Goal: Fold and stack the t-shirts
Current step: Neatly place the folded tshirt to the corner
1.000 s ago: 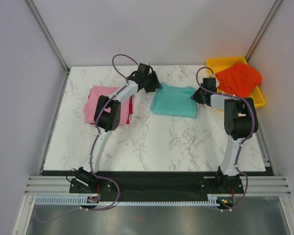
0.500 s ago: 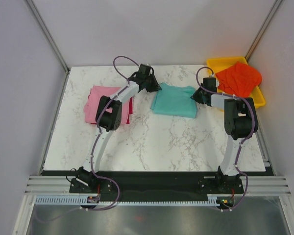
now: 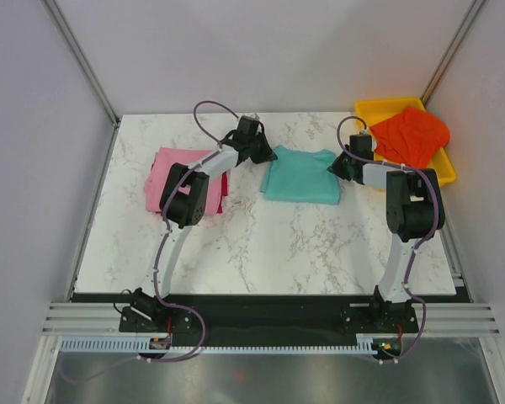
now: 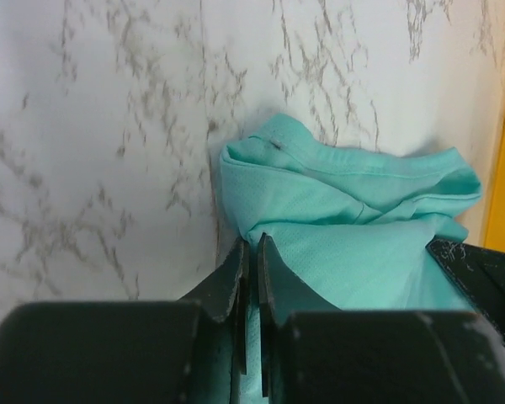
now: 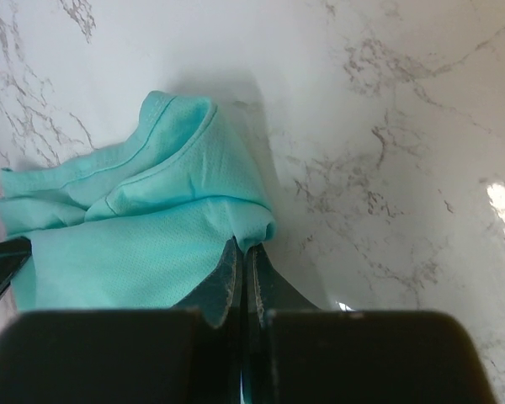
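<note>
The teal t-shirt (image 3: 301,174) lies folded into a rough rectangle on the far middle of the marble worktop (image 3: 261,244), stretched between my two arms. My left hand (image 4: 251,257) pinches its left edge. The two fingers stand almost together with only a sliver between them, and teal cloth bunches right at their tips, with a hemmed fold rising just beyond. My right hand (image 5: 241,257) is drawn just as narrow on the opposite edge, where a rolled corner of the same cloth is tucked against the fingertips. From each wrist I can see a black part of the other hand at the far side of the shirt. To the left, well apart from the teal one, the pink t-shirt (image 3: 164,177) lies flat on the worktop. A strip of the crimson t-shirt (image 3: 225,181) shows at its right side, partly hidden by my left arm. At the far right corner the orange-red t-shirt (image 3: 411,135) sits crumpled in the yellow tray (image 3: 379,108), draped over the tray's right rim, just beyond my right hand.
</note>
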You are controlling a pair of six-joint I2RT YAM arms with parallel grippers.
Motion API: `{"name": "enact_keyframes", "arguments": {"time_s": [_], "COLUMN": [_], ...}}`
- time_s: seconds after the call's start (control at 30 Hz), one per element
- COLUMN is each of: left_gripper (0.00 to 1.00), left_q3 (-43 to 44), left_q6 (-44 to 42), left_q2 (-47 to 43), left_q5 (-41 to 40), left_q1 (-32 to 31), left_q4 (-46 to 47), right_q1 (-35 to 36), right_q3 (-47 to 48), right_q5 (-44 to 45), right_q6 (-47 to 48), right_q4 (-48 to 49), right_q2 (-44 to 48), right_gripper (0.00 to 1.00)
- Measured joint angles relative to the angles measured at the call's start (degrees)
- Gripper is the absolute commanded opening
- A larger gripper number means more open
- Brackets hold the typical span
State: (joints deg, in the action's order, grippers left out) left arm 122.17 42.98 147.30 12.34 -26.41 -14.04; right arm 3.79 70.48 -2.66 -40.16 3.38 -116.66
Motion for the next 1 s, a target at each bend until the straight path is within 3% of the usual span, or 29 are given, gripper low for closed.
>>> {"name": "enact_keyframes", "arguments": {"time_s": [0.3,0.67,0.8,1.0], "left_gripper": [0.02,0.02,0.02,0.02], "left_q3": [-31.1,-59.3,-64.4,-62.7], "left_q6": [-2.1,-2.2,-2.5,-4.1], "left_q2": [-22.4,-54.0,-66.0,-80.7], "left_q5": [-1.7,-2.0,-3.9,-9.5], "left_q1": [-1.9,-2.8,-2.8,-0.6], "left_q4": [9.1,18.4,14.8,2.3], "right_q1": [2.9,9.5,15.1,26.3], "right_q3": [-8.3,-17.4,-18.1,-16.3], "right_q5": [2.6,4.3,5.5,7.4], "right_q6": [2.3,2.7,2.4,0.9], "right_q4": [-4.1,-6.8,-8.6,-9.8], "right_q2": [11.0,36.2,42.6,45.9], "right_gripper": [0.0,0.0,0.0,0.0]}}
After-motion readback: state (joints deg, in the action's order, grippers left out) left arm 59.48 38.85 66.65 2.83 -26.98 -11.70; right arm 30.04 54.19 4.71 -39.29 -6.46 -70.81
